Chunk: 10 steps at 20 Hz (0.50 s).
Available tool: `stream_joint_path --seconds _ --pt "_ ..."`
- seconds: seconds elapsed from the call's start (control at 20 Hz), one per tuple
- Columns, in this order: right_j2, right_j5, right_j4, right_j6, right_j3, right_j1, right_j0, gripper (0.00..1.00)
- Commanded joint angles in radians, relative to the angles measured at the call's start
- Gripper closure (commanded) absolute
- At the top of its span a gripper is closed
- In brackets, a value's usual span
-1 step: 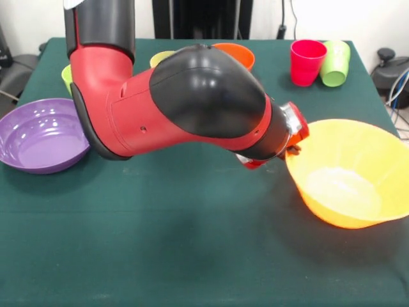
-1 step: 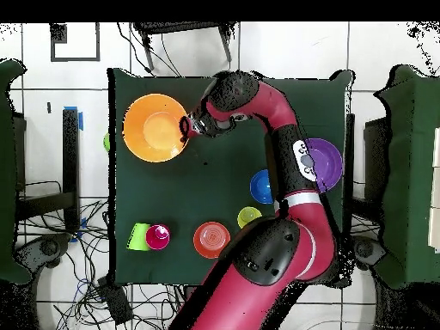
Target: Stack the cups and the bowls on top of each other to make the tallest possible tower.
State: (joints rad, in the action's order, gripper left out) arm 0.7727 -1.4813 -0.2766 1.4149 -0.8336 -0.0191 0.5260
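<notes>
A: Surface (image 1: 192,256): dark green cloth, matt. Orange-yellow bowl (image 1: 351,173) and purple bowl (image 1: 41,134): glossy smooth plastic.

B: Confirmed. Red cup (image 1: 307,62) and lime green cup (image 1: 335,62): smooth plastic. Arm (image 1: 192,109): glossy red and black shell.

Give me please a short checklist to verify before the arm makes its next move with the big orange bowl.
1. Gripper at the orange bowl's rim: ok.
2. Grip closed on the rim: ok.
3. Orange bowl upright: not ok, it looks tilted in the front view.
4. Purple bowl free and upright as a base: ok.
5. Red cup and lime green cup away from the arm: ok.
6. Tower begun: not ok, nothing stacked.
</notes>
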Motion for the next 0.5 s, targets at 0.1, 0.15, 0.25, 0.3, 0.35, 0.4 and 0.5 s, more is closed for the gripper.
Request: stream_joint_path --seconds 0.1,0.15,0.25,0.3,0.35,0.4,0.5 --pt "0.063 -0.143 0.155 -0.07 -0.082 0.032 0.002 1.0" --pt "0.07 -0.149 0.181 -0.054 -0.1 0.034 0.003 1.0" --pt "0.093 -0.141 0.241 -0.032 -0.16 0.045 0.02 1.0" --pt "0.102 -0.139 0.269 -0.021 -0.181 0.055 0.026 1.0" --pt "0.106 -0.134 0.29 -0.013 -0.206 0.06 0.037 1.0" --pt "0.11 -0.13 0.312 -0.006 -0.231 0.065 0.047 1.0" --pt "0.115 -0.132 0.352 0.012 -0.261 0.077 0.057 1.0"
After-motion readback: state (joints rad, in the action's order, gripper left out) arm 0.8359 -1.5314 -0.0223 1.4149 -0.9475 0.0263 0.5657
